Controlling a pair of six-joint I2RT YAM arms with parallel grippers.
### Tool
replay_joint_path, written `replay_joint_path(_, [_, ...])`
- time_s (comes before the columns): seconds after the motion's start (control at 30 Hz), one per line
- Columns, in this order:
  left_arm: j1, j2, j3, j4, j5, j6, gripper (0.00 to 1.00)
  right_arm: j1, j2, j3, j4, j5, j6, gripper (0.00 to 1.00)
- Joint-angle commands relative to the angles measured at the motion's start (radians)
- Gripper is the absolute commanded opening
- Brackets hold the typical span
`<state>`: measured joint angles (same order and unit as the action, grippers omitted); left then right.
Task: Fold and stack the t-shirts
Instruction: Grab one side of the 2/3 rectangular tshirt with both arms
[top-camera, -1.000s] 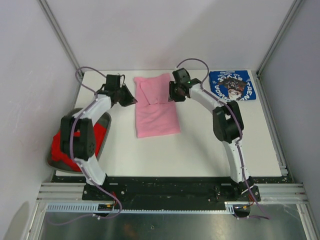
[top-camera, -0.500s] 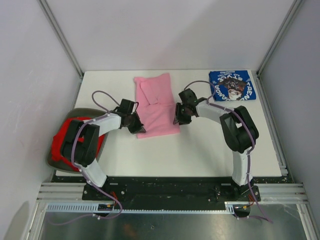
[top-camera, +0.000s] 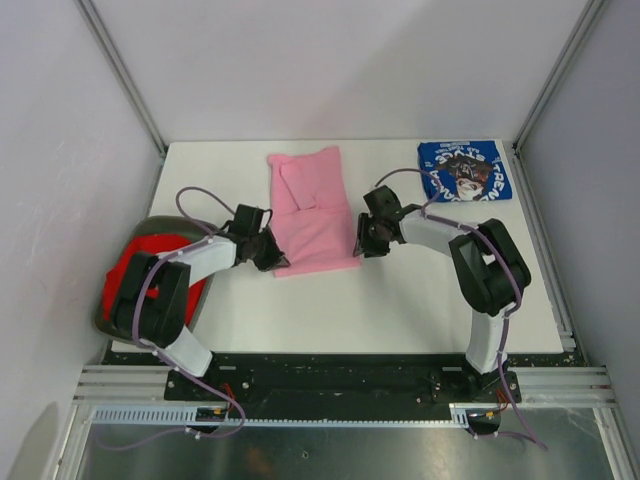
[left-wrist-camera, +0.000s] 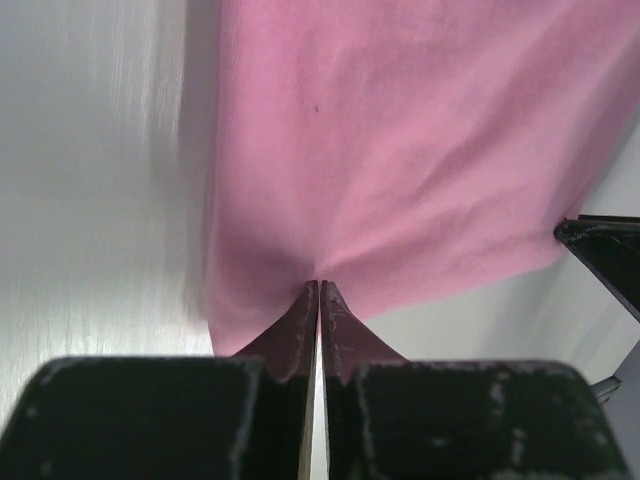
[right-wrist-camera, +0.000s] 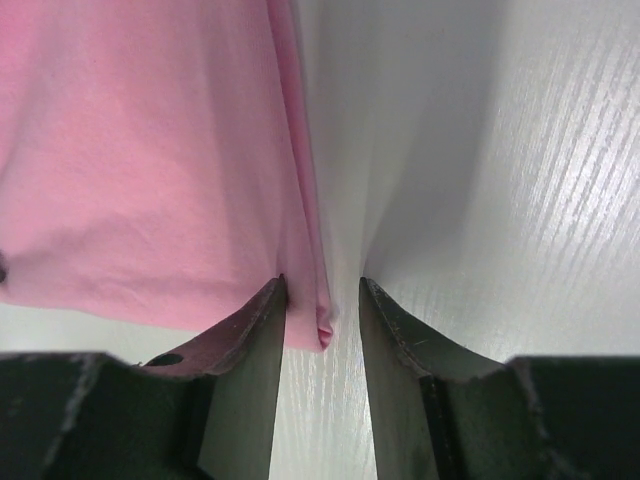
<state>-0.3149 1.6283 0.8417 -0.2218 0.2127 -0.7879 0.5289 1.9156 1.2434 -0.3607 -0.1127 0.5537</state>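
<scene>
Pink t-shirt (top-camera: 312, 215) lies flat on the table (top-camera: 400, 300), folded into a long strip. It sits mid-table and runs from the far edge toward the near edge. A smaller folded flap lies on its far half.

Left hand (top-camera: 272, 256) is down at the strip's near-left corner. In the left wrist view its fingers are pressed together on the hem of the pink t-shirt (left-wrist-camera: 400, 150), and the cloth puckers into the tips of the left hand (left-wrist-camera: 319, 298), so it is pinching pink fabric.

Right hand (top-camera: 360, 246) is low at the strip's near-right corner. In the right wrist view its fingers are spread, and the near-right corner of the pink t-shirt (right-wrist-camera: 130, 150) lies in the gap of the right hand (right-wrist-camera: 322, 318). The jaws are not closed on it. One finger sits at the cloth, the other on bare table.

Blue t-shirt (top-camera: 465, 170) is folded, print up, at the table's far right corner, well apart from the pink one.

Red t-shirt (top-camera: 122, 285) is bunched in the grey bin (top-camera: 102, 322) at the table's left edge, partly hidden by the left arm (top-camera: 160, 300).
</scene>
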Motion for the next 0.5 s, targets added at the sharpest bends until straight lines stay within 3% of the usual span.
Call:
replay_joint_path(0.0, [0.000,-0.105,-0.038,0.001,-0.007,-0.003,0.06,0.014,-0.072,-0.013,-0.012,0.032,0.004,0.40])
replay_joint_path(0.47, [0.000,-0.048,-0.124,0.013,-0.059,-0.006,0.05,0.051,-0.078,-0.055,0.000,0.040,0.017,0.40])
